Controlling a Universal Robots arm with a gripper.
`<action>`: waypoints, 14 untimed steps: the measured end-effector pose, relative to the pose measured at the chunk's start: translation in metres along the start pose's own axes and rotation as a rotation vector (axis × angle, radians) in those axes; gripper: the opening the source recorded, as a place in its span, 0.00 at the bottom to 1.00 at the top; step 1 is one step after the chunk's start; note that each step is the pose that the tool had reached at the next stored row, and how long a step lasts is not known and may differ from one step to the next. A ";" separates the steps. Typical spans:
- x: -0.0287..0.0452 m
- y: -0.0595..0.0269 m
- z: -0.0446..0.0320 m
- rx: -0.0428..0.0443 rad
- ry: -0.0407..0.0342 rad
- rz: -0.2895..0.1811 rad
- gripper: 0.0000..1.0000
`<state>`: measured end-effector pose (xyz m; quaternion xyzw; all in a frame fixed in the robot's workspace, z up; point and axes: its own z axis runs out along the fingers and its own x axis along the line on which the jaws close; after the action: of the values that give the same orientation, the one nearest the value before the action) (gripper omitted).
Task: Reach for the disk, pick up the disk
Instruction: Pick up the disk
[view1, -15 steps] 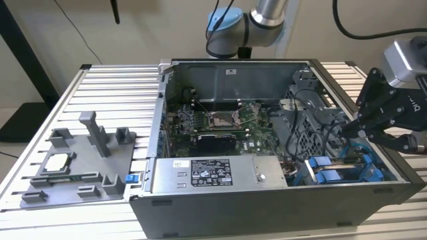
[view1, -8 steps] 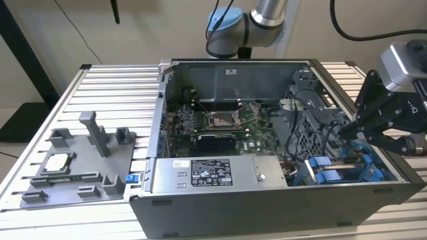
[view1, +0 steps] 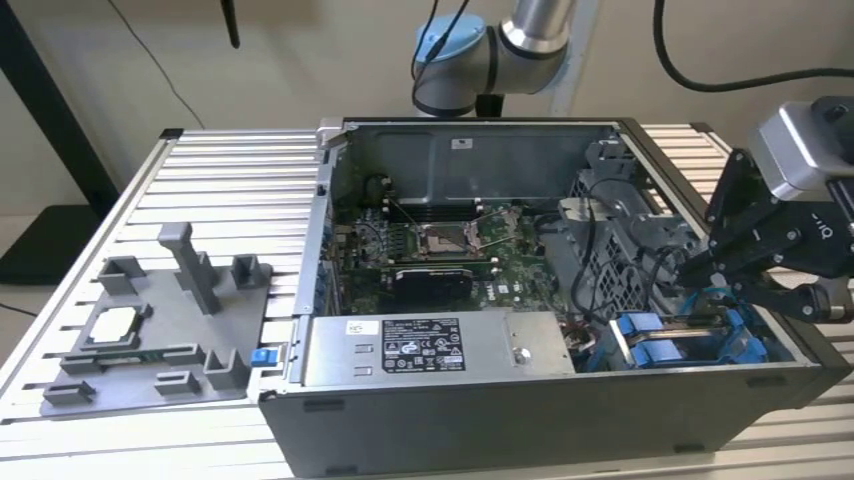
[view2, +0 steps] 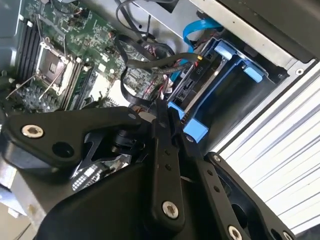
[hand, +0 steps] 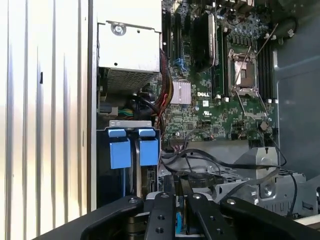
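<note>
Hovering at the exterior view's right, the hand (view1: 691, 270) hung over a corner of the open computer case (view1: 534, 430). It was just above the disk (view1: 667, 338), which stood on edge in its blue frame beside the power supply (view1: 427, 350).

In the second wrist view its fingers (view2: 162, 150) looked all but closed, gripping nothing. They pointed towards the disk (view2: 205, 85), with black cables (view2: 150, 65) crowding alongside.

In the first wrist view the disk (hand: 148, 150) lay ahead of the hand (hand: 176, 181), near but apart, its long edge running away.
</note>
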<state>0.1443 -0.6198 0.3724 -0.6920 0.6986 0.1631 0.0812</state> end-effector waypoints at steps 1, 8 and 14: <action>0.0003 0.0000 0.0006 -0.0027 0.0011 -0.008 0.00; 0.0016 -0.0005 0.0035 0.0002 0.0099 -0.084 0.00; 0.0049 0.0005 0.0043 0.0375 0.0165 -0.134 0.00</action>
<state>0.1431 -0.6229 0.3667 -0.7369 0.6542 0.1385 0.0991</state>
